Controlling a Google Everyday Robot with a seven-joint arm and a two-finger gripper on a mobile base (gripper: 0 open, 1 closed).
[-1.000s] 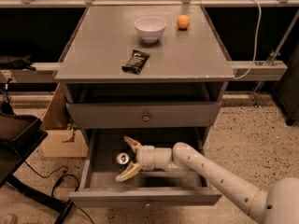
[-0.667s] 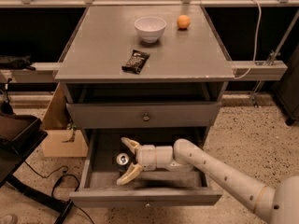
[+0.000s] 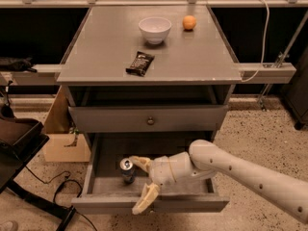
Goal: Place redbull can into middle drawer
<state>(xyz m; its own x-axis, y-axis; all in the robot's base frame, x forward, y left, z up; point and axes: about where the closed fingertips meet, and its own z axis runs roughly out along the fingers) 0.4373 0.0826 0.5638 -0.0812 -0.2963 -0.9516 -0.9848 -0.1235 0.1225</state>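
The redbull can (image 3: 127, 171) stands upright on the grey floor of the open middle drawer (image 3: 103, 186), towards its left side, silver top showing. My gripper (image 3: 135, 185) is inside the drawer just right of the can and is open. The upper finger (image 3: 138, 161) is close to the can's top and the lower finger (image 3: 146, 199) hangs over the drawer's front edge. The can stands on its own, not clamped.
On the cabinet top (image 3: 192, 61) are a white bowl (image 3: 155, 29), an orange (image 3: 189, 22) and a dark snack-bar wrapper (image 3: 140, 63). The shut upper drawer front with a knob (image 3: 150, 121) is above the open drawer. A cardboard box (image 3: 62, 138) and dark equipment (image 3: 19, 138) stand at the left.
My gripper has drawn back towards the drawer's front edge, and its lower finger now reaches over that edge. The can has stayed in about the same place.
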